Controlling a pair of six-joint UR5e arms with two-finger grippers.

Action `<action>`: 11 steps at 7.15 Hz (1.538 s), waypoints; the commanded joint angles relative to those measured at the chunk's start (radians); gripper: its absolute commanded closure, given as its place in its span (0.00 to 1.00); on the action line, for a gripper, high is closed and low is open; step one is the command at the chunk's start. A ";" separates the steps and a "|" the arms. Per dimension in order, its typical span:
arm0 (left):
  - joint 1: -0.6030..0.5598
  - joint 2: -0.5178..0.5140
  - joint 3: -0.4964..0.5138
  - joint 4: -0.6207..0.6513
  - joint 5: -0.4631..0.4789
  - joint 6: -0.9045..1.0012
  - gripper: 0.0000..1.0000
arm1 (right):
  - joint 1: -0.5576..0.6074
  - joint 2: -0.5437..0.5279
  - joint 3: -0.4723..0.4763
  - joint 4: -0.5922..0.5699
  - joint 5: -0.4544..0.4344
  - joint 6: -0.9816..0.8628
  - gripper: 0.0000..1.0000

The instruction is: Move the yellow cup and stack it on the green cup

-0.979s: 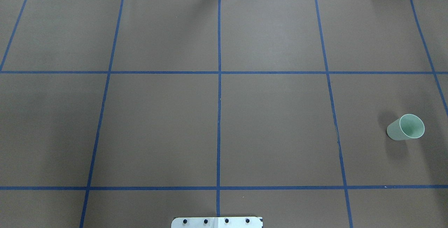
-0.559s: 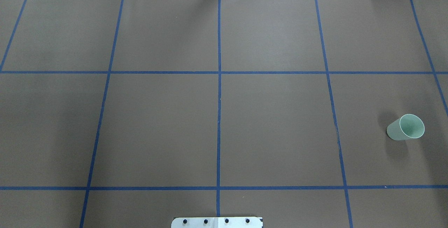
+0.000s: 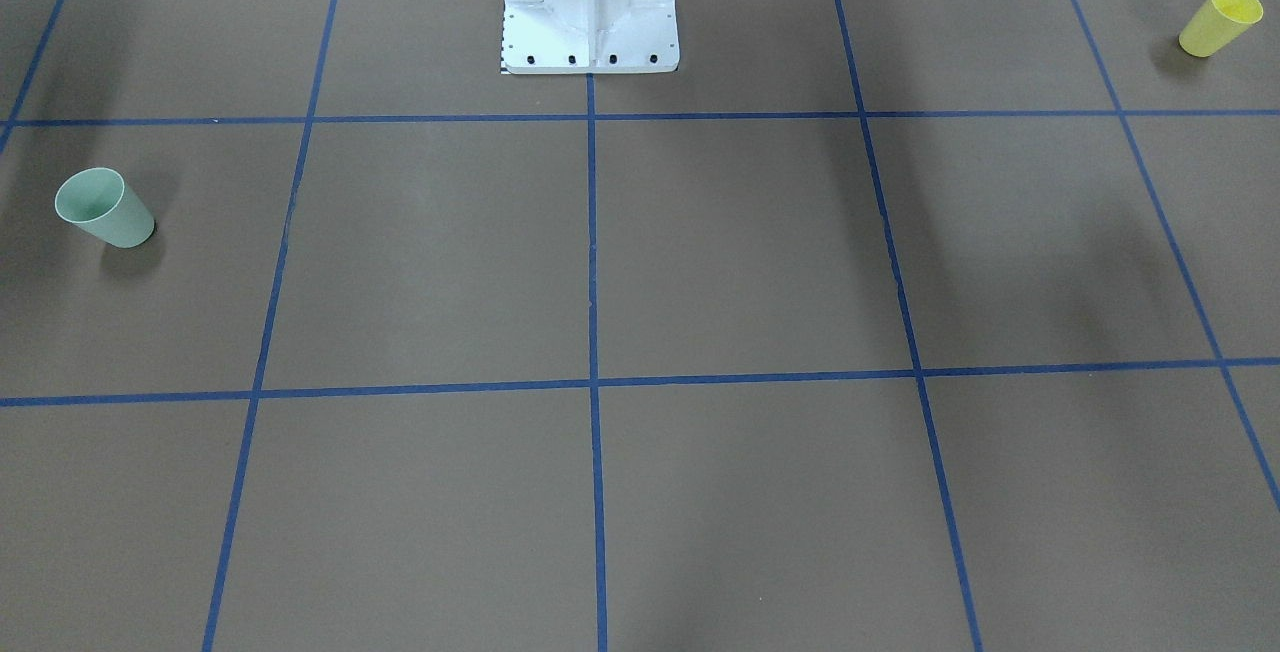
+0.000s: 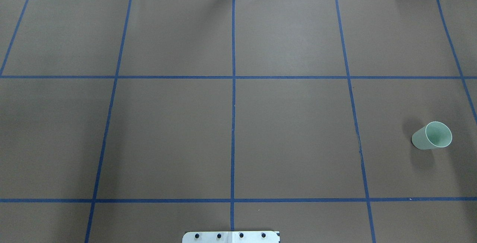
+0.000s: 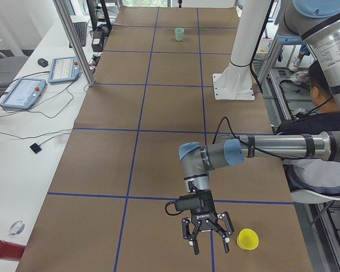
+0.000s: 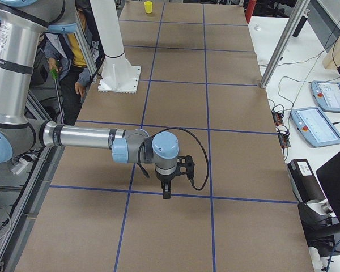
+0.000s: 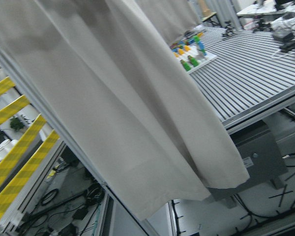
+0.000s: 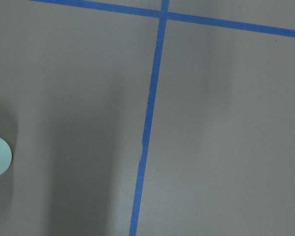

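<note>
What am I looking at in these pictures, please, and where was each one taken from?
These are two robot arms at a brown table marked with blue tape. Two cameras look down on the table, one sits at each end, and one rides on each wrist. A yellow cup and a green cup stand upright at opposite ends. The left gripper hangs beside the yellow cup; the right gripper hangs over the table, apart from the green cup. Neither cup is held.

The brown desk is divided into squares by blue tape. A white pedestal base is bolted at the robot's edge. The green cup and the yellow cup are stood upright at opposite ends, well apart.
</note>
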 commanded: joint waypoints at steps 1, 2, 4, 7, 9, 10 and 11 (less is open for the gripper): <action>0.162 -0.041 0.012 0.271 -0.200 -0.329 0.00 | 0.000 -0.001 0.000 0.002 0.000 0.000 0.00; 0.251 -0.096 0.061 0.361 -0.316 -0.467 0.00 | 0.000 -0.001 0.000 0.002 0.000 0.000 0.00; 0.281 -0.238 0.261 0.391 -0.408 -0.623 0.00 | 0.000 0.001 0.000 0.002 0.006 0.000 0.00; 0.354 -0.310 0.414 0.384 -0.551 -0.735 0.00 | 0.000 0.001 0.000 0.003 0.015 -0.002 0.00; 0.379 -0.310 0.455 0.349 -0.634 -0.754 0.00 | 0.000 0.001 0.002 0.006 0.018 -0.002 0.00; 0.385 -0.308 0.483 0.318 -0.665 -0.755 0.00 | 0.000 -0.001 0.000 0.021 0.018 -0.002 0.00; 0.387 -0.308 0.509 0.275 -0.676 -0.769 0.00 | 0.000 -0.001 0.000 0.021 0.018 -0.002 0.00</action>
